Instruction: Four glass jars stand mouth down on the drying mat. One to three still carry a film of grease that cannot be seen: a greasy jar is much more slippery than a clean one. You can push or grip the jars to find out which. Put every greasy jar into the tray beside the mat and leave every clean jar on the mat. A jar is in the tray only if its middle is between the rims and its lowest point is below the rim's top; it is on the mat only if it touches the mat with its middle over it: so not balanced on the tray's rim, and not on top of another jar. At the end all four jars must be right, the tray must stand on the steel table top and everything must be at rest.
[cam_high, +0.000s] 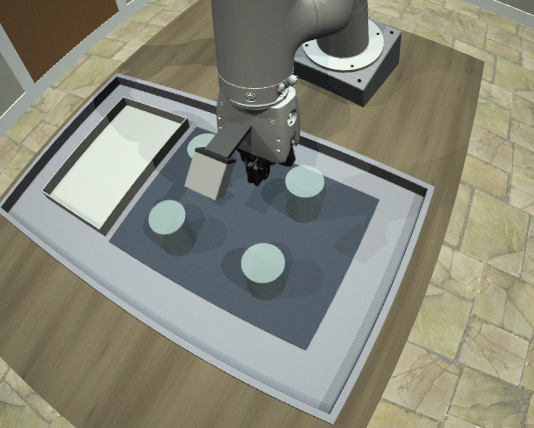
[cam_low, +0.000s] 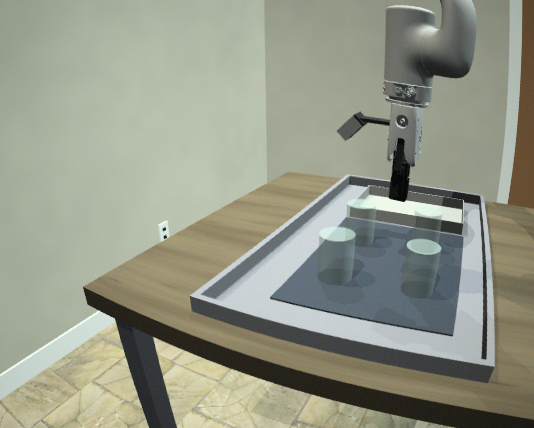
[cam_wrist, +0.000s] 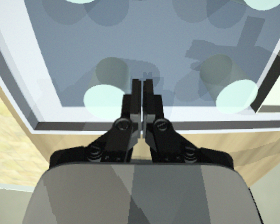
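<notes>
My gripper (cam_high: 258, 177) (cam_low: 398, 198) (cam_wrist: 141, 92) is shut with nothing between its fingers and hangs above the mat's robot side. Four pale glass jars stand upright, mouth down, on the dark mat (cam_high: 300, 320) (cam_low: 390, 307). The robot-side right jar (cam_high: 304, 183) (cam_low: 421, 267) (cam_wrist: 104, 101) and robot-side left jar (cam_high: 196, 145) (cam_low: 428, 222) (cam_wrist: 237, 97) stand either side of the gripper; the latter is partly hidden by the wrist camera. The front left jar (cam_high: 167, 218) (cam_low: 361, 222) and front right jar (cam_high: 262, 263) (cam_low: 337, 255) stand farther out. The tray (cam_high: 107, 165) (cam_low: 395, 218) is empty.
The steel table top (cam_high: 200, 317) has a raised rim around it. The tray stands on it beside the mat's left edge in the top view. The robot base (cam_high: 345, 77) is behind the steel top on the wooden table (cam_high: 100, 310).
</notes>
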